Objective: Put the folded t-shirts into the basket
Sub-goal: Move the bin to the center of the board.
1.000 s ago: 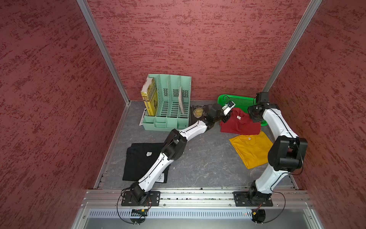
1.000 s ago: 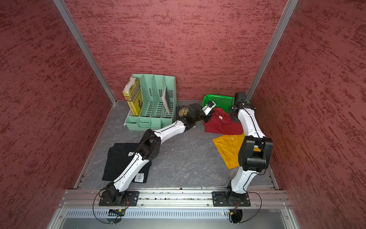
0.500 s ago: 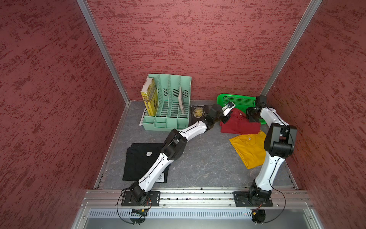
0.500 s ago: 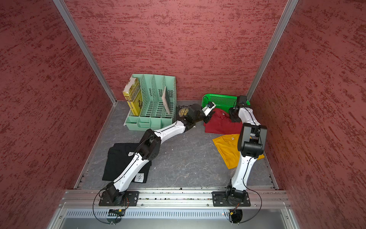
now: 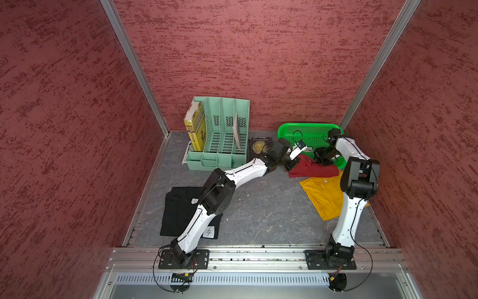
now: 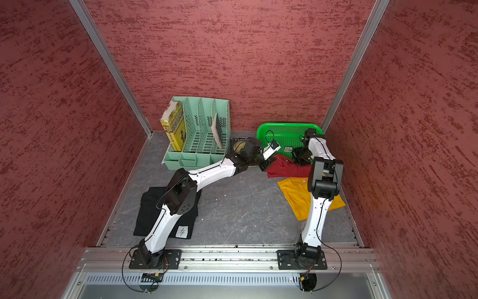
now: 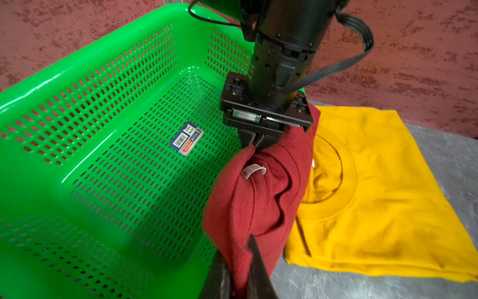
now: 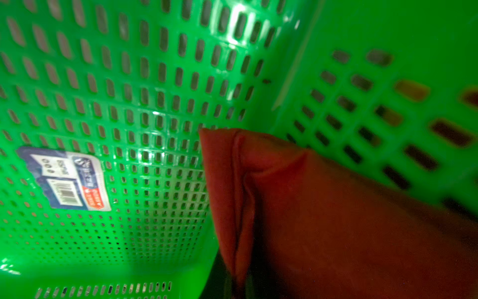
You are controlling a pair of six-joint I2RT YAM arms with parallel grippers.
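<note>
The right arm has been folded in and lowered since a second ago. The dark red folded cloth t-shirt (image 7: 258, 202) is pinched by the closed left tool (image 7: 240, 269) and the closed right tool (image 7: 254, 145). It is draped over the near rim of the bright green perforated plastic basket (image 7: 77, 70), and the rest trails onto the grey worktop (image 5: 258, 207).

So the dark red shirt (image 7: 258, 202) is draped over the rim of the green basket (image 7: 77, 85), right gripper (image 7: 254, 145) pinching one end, left gripper (image 7: 238, 274) the other, and the yellow shirt (image 7: 375, 194) lies flat just beside it.
</note>
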